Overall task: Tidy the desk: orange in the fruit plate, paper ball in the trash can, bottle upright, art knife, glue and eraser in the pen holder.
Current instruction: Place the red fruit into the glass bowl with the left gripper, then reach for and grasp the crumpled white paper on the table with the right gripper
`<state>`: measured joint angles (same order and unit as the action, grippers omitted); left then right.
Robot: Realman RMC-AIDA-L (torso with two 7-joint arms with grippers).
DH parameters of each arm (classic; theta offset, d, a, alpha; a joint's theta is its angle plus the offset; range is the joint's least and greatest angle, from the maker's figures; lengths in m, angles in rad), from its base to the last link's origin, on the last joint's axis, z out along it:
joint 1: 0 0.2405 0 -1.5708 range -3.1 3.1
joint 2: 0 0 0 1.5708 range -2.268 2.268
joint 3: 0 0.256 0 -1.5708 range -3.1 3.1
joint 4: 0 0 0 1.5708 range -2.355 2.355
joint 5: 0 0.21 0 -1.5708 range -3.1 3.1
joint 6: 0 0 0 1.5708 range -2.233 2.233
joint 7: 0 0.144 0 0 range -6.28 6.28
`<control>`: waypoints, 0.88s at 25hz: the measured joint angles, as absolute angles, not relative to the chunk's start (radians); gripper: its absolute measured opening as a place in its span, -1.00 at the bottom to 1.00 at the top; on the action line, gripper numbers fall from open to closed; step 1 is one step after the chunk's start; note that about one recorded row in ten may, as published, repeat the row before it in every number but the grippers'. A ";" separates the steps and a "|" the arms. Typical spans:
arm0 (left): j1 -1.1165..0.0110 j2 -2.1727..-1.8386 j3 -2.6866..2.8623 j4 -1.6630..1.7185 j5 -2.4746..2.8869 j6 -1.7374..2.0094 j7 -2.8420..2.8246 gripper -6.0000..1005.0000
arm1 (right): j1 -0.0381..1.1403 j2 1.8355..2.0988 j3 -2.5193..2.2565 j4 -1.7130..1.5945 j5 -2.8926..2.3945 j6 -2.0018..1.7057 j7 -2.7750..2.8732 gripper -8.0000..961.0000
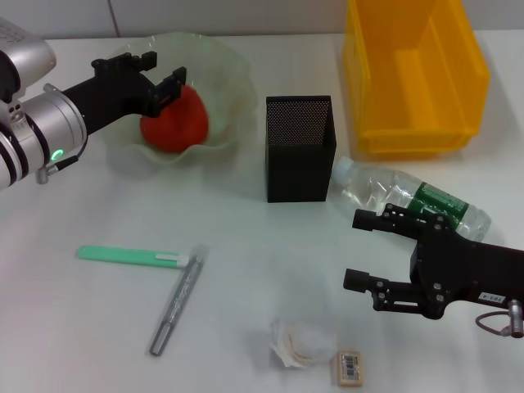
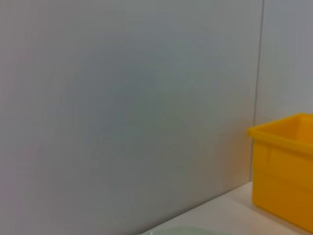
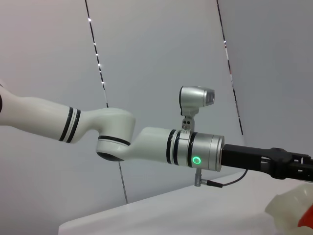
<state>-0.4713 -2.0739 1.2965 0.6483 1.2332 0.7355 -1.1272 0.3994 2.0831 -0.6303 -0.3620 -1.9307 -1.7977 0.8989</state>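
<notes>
The orange (image 1: 178, 124) lies in the pale-green fruit plate (image 1: 221, 74) at the back left. My left gripper (image 1: 166, 70) is open just above and behind the orange, not closed on it. My right gripper (image 1: 353, 250) is open and empty at the front right, in front of the bottle (image 1: 409, 198), which lies on its side. The paper ball (image 1: 296, 344) and the eraser (image 1: 350, 367) lie near the front edge. The green art knife (image 1: 129, 255) and a silver stick, likely the glue (image 1: 175, 300), lie at the front left. The black mesh pen holder (image 1: 299, 147) stands mid-table.
The yellow trash can (image 1: 413, 74) stands at the back right and also shows in the left wrist view (image 2: 286, 171). The right wrist view shows my left arm (image 3: 161, 144) reaching over the plate's rim (image 3: 293, 205).
</notes>
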 joint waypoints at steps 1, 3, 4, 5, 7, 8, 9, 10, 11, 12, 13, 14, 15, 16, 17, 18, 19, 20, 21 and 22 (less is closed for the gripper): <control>-0.471 -2.074 1.297 0.648 1.233 0.735 -1.127 -0.24 | 0.399 2.083 -0.630 -0.362 -1.931 -1.798 0.899 0.67; -0.466 -2.074 1.304 0.659 1.233 0.756 -1.127 -0.09 | 0.398 2.083 -0.630 -0.362 -1.931 -1.801 0.899 0.67; -0.466 -2.074 1.304 0.659 1.233 0.756 -1.127 -0.01 | 0.398 2.083 -0.630 -0.362 -1.931 -1.801 0.899 0.67; -0.466 -2.074 1.304 0.659 1.233 0.756 -1.127 0.06 | 0.397 2.083 -0.630 -0.362 -1.931 -1.801 0.899 0.67; -0.461 -2.074 1.297 0.666 1.229 0.795 -1.128 0.22 | 0.395 2.083 -0.630 -0.362 -1.931 -1.802 0.899 0.67; -0.453 -2.073 1.291 0.675 1.213 0.840 -1.129 0.30 | 0.395 2.083 -0.630 -0.362 -1.931 -1.802 0.899 0.67; -0.453 -2.073 1.291 0.675 1.213 0.840 -1.129 0.39 | 0.394 2.083 -0.630 -0.362 -1.931 -1.802 0.899 0.67; -0.453 -2.073 1.291 0.675 1.213 0.840 -1.129 0.47 | 0.394 2.083 -0.630 -0.362 -1.931 -1.802 0.899 0.67; -0.439 -2.070 1.288 0.686 1.180 0.905 -1.129 0.55 | 0.393 2.083 -0.630 -0.362 -1.931 -1.802 0.899 0.67; -0.424 -2.068 1.282 0.701 1.154 0.968 -1.129 0.56 | 0.390 2.083 -0.630 -0.361 -1.931 -1.803 0.899 0.67; -0.424 -2.068 1.282 0.701 1.154 0.968 -1.129 0.56 | 0.390 2.083 -0.630 -0.361 -1.931 -1.803 0.899 0.67; -0.424 -2.068 1.282 0.701 1.154 0.968 -1.129 0.57 | 0.389 2.083 -0.630 -0.361 -1.931 -1.803 0.899 0.67; -0.424 -2.068 1.282 0.701 1.154 0.968 -1.129 0.57 | 0.388 2.083 -0.630 -0.361 -1.931 -1.803 0.899 0.67; -0.424 -2.068 1.282 0.701 1.154 0.968 -1.129 0.58 | 0.387 2.083 -0.630 -0.361 -1.931 -1.803 0.899 0.67; -0.392 -2.063 1.251 0.736 1.131 1.231 -1.129 0.58 | 0.386 2.084 -0.630 -0.359 -1.929 -1.803 0.899 0.67; -0.390 -2.063 1.249 0.737 1.132 1.273 -1.129 0.59 | 0.386 2.084 -0.630 -0.359 -1.929 -1.803 0.899 0.67; -0.390 -2.063 1.249 0.737 1.132 1.273 -1.129 0.59 | 0.386 2.084 -0.630 -0.357 -1.928 -1.804 0.899 0.67; -0.390 -2.060 1.248 0.737 1.138 1.359 -1.133 0.60 | 0.386 2.084 -0.629 -0.354 -1.928 -1.804 0.899 0.67; -0.390 -2.058 1.249 0.737 1.143 1.396 -1.138 0.59 | 0.386 2.084 -0.628 -0.351 -1.927 -1.804 0.897 0.67; -0.391 -2.057 1.251 0.737 1.163 1.459 -1.150 0.59 | 0.386 2.085 -0.624 -0.345 -1.927 -1.804 0.893 0.67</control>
